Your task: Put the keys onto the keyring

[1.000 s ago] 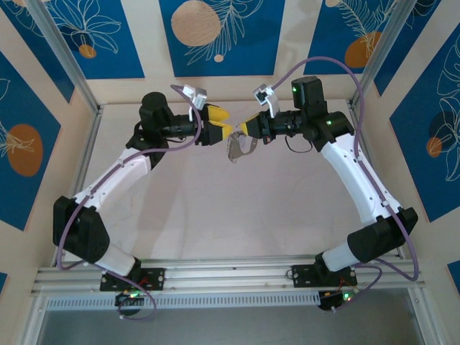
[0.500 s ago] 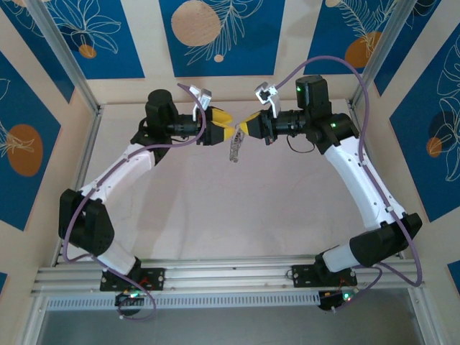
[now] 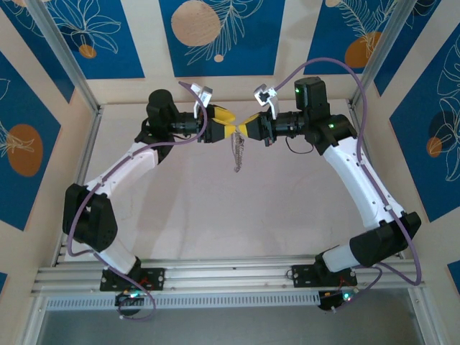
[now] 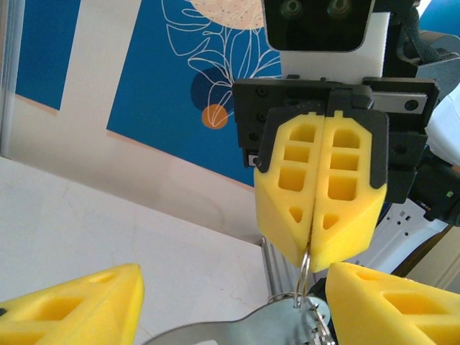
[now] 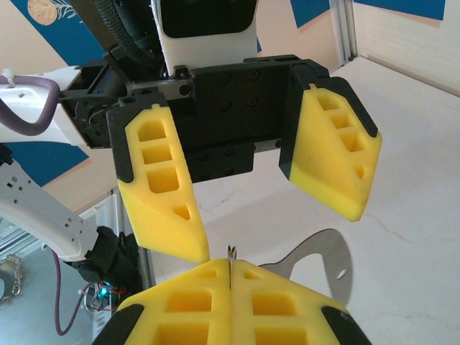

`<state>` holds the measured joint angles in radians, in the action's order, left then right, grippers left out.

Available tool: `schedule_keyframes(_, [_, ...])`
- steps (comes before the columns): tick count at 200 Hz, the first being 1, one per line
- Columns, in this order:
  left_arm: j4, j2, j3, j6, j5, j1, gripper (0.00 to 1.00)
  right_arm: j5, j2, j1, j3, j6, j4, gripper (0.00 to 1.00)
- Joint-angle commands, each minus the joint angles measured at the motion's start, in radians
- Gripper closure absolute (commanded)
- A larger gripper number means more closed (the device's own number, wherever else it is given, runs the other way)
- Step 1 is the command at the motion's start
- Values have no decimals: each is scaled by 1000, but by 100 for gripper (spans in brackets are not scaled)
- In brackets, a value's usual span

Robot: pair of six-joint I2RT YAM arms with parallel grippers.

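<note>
Right end effector (image 3: 246,131) pinched closed on keyring (image 4: 305,267) (keys (image 3: 236,154) dangling below); left end effector (image 3: 227,129) spread wide, facing it.

**Two hands meet over the far middle of the worktop**

The arms rise from the near edge of the worktop (image 3: 215,208) and bend inward toward its far side. There the left hand (image 3: 227,125) and the right hand (image 3: 244,130) face each other, tip to tip, well above the surface.

The right hand's fingers (image 4: 321,194) are pressed together on the keyring (image 3: 236,152), which hangs straight down below them, clear of the worktop. The left hand's fingers (image 5: 162,187) stand apart, one on either side of the ring's top edge, not touching it.

The keys (image 4: 318,322) bunch just under the pinch point, beside a metal plate (image 5: 327,255).
</note>
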<state>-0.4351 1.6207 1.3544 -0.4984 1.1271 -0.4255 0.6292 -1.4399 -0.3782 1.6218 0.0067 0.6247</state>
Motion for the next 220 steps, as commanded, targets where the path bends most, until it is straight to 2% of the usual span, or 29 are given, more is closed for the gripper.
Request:
schedule_keyframes(1, [-59, 8, 32, -25, 38, -1, 33, 32, 25, 5, -5, 12, -28, 100])
schedule_keyframes(46, [-62, 16, 32, -26, 47, -13, 43, 33, 25, 12, -13, 22, -45, 100])
schedule_keyframes(134, [-65, 32, 46, -32, 45, -34, 48, 43, 39, 18, -30, 36, -60, 100])
schedule_keyframes(220, [-77, 33, 48, -36, 43, -43, 73, 44, 42, 18, -35, 41, -63, 100])
